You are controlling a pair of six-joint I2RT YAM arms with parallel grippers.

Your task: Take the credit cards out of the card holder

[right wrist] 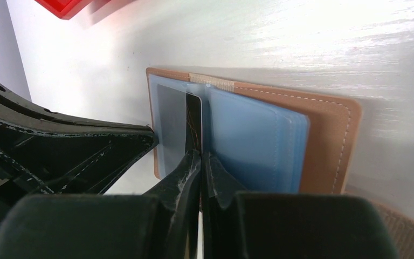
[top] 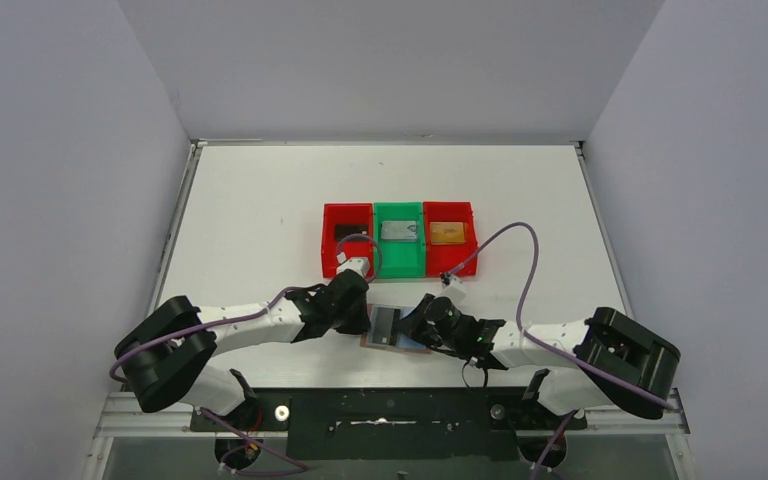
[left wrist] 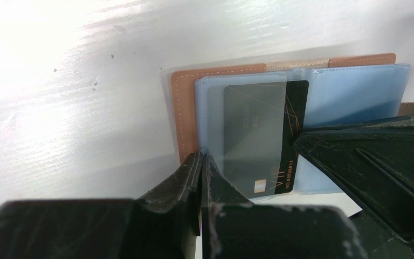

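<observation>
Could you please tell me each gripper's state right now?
Left gripper: closed, at the card holder's edge.
Right gripper: closed on the black card.

The white table [top: 260, 200] carries three bins in a row near its middle, seemingly touching: a left red bin [top: 327, 240], a green bin [top: 400, 262], a right red bin [top: 450, 207]. Nearer the arms' bases, the tan card holder [right wrist: 323, 140] lies open, blue pockets upward.

White arms [top: 245, 322] — black joints, purple cables [top: 530, 262]

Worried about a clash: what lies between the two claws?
The open wallet, a black card in its pocket; the top view shows it, left claw and right claw at its sides.
</observation>
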